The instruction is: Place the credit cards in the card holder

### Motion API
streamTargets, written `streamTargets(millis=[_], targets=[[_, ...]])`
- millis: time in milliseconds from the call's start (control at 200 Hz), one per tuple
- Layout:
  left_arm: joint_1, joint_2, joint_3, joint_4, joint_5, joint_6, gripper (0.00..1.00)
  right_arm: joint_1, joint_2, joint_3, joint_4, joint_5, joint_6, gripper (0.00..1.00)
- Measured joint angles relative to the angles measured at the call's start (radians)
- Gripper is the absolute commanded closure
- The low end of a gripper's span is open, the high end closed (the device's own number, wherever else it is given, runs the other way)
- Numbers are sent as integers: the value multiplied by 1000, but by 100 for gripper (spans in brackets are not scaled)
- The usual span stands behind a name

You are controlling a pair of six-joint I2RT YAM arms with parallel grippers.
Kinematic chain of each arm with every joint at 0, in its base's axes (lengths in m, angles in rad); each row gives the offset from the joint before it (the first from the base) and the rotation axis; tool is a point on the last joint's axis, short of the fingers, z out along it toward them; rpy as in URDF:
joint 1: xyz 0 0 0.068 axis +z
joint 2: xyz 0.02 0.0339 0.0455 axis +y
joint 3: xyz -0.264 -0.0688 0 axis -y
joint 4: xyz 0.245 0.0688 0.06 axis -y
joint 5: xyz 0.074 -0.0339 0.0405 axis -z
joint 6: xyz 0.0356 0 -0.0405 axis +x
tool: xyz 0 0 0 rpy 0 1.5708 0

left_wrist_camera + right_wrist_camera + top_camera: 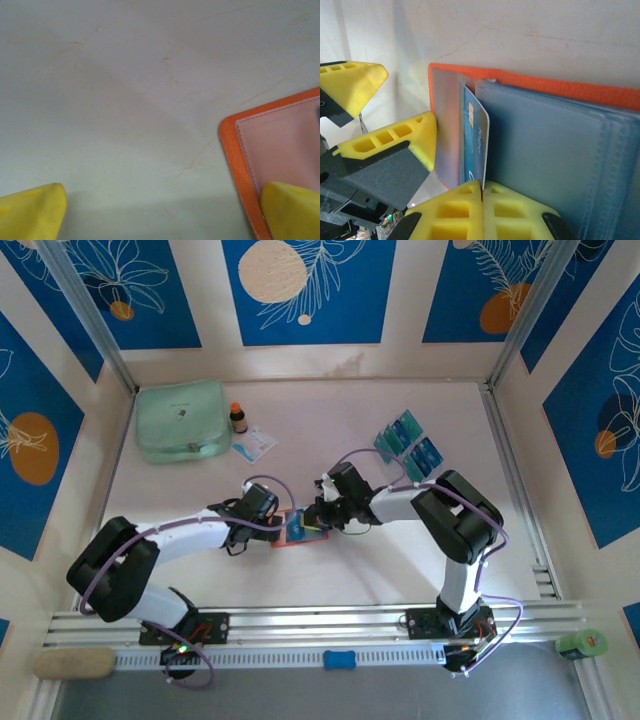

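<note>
The right end effector [482,192] has its yellow fingers pressed together, pinching the lower edge of a blue credit card [474,135]. The card stands on its long edge inside the open card holder [560,87], tucked just behind a clear pocket flap near the holder's orange rim, with a grey-blue inner panel just beside it on the other side.

The left end effector [162,200] is spread wide and grips nothing. One of its fingers [292,210] rests on the pale inner lining at the holder's corner, while the other sits off the holder, over the bare surface [400,560]. In the right wrist view, the nearer of these fingers touches the outer side of the clear flap, opposite the card.

From above, the card holder lies open and flat between the two end effectors, the left one at its left edge and the right one at its right.

Beyond the holder, to its back right and well apart from it, the loose credit cards [408,447] lie fanned in teal and blue. To its back left are a white-and-blue packet [254,443], a small brown bottle [238,418] with an orange cap, and farthest off, a mint-green zip pouch [180,420].
</note>
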State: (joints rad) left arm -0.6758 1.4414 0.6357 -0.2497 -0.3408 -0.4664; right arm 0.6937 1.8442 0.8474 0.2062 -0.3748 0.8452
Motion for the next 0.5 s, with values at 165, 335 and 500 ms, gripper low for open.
streamTargets(millis=[165,335,500], targets=[[0,0,0,4,3,0,0,-2,1,37,-80,-6,-41,68],[1,0,0,8,11,0,0,-14,-48,71,-204,-2,-103,65],[2,0,0,8,12,0,0,-17,-87,144,-317,31,-165,77]])
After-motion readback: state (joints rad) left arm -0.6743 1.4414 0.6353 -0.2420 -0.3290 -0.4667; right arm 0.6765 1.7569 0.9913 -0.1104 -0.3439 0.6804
